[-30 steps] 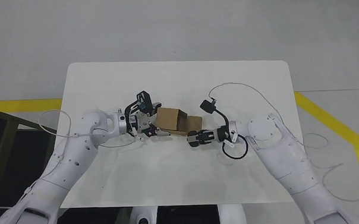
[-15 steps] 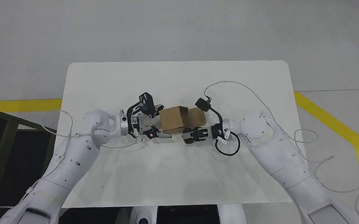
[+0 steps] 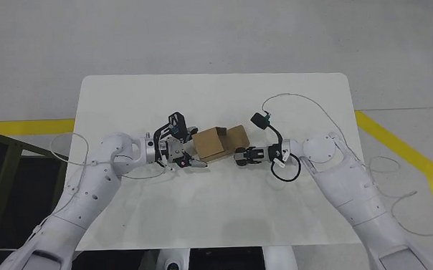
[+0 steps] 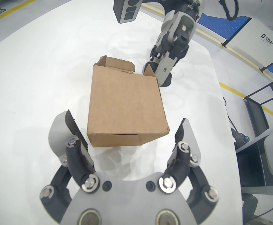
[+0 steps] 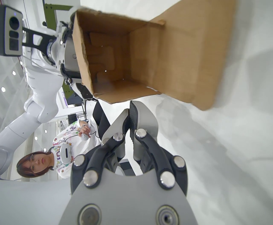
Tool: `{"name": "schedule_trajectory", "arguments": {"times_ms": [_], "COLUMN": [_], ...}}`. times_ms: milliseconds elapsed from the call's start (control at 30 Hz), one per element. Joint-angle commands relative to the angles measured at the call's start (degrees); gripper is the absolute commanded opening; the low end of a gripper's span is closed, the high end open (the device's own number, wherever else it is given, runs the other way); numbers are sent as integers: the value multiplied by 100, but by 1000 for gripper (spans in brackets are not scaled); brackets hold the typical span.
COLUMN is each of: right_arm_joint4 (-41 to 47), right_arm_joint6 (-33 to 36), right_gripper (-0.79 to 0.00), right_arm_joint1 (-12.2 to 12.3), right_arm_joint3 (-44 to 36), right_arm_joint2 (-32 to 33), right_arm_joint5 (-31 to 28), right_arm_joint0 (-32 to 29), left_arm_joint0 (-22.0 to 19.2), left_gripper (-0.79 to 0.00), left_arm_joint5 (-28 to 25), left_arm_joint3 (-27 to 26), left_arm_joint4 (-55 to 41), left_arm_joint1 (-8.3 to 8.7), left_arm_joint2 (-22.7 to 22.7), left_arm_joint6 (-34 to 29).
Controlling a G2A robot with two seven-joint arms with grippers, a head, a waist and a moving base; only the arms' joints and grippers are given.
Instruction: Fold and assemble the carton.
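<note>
A brown cardboard carton (image 3: 215, 142) lies on its side in the middle of the white table (image 3: 215, 92). Its closed end (image 4: 119, 139) faces my left gripper (image 4: 125, 125), which stands open just short of it, touching nothing. The open end (image 5: 111, 59) with its flaps faces my right gripper (image 5: 129, 110), which is shut with nothing in it, its tips just beside the carton's open rim. In the top view the left gripper (image 3: 192, 161) is at the carton's left and the right gripper (image 3: 240, 156) at its right.
A loose cable (image 3: 301, 107) curls over the table behind the right arm. The left arm's wrist camera (image 3: 175, 123) sticks up next to the carton. Bare table lies on all sides of the carton.
The right gripper pushed in against the carton's right side, then drew back to the right. The carton turned a little and its right flap stands more open. The left gripper stayed put.
</note>
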Motion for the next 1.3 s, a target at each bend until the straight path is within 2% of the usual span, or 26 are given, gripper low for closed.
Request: {"name": "schedule_trajectory", "arguments": {"times_ms": [0,167,767,1267], "right_arm_joint4": [-30,27,568,618], "right_arm_joint6": [-63,-254,-392,-471], "right_gripper": [-785,-785,-785,-785], "right_arm_joint1": [27,32,-287,-403], "right_arm_joint3": [-50,-105,631,1365], "right_arm_joint2": [90,129,-754,-872], "right_arm_joint5": [30,27,-369,-754], "right_arm_joint0": [-41,-40,569,1053], "left_arm_joint0": [3,25,75,60], "left_gripper": [0,0,0,0], "left_arm_joint5": [2,35,23,-64], "left_arm_joint3": [-6,-21,-7,62], "left_arm_joint4": [-3,-24,61,36], "left_arm_joint1": [-4,-13,-34,-57], "left_arm_joint2": [-3,-20,-55,-65], "left_arm_joint6": [-12,-32,-127,-198]}}
